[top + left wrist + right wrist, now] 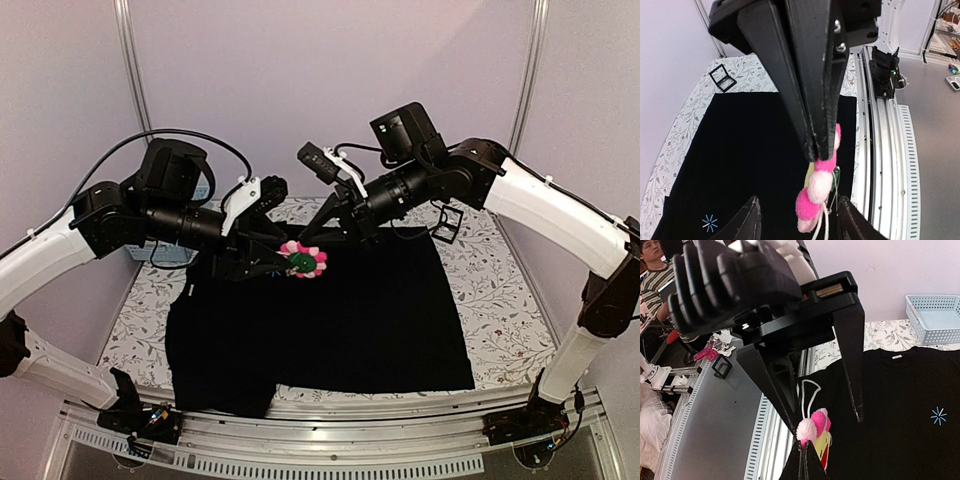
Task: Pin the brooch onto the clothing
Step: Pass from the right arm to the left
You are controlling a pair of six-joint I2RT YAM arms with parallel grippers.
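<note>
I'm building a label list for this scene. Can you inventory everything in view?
shirt: one, black, spread on the table
star emblem: one, light blue, on the shirt's chest
brooch: one, pink petals with a green centre, held over the shirt near its far edge
stand: one, black, on the table past the shirt's far right corner
basket: one, light blue, at the table's far left
table: one, white floral cover
person: one, striped top, off to the side of the rig
left gripper: one, black, open, straddling the brooch
right gripper: one, black, shut on the brooch
</note>
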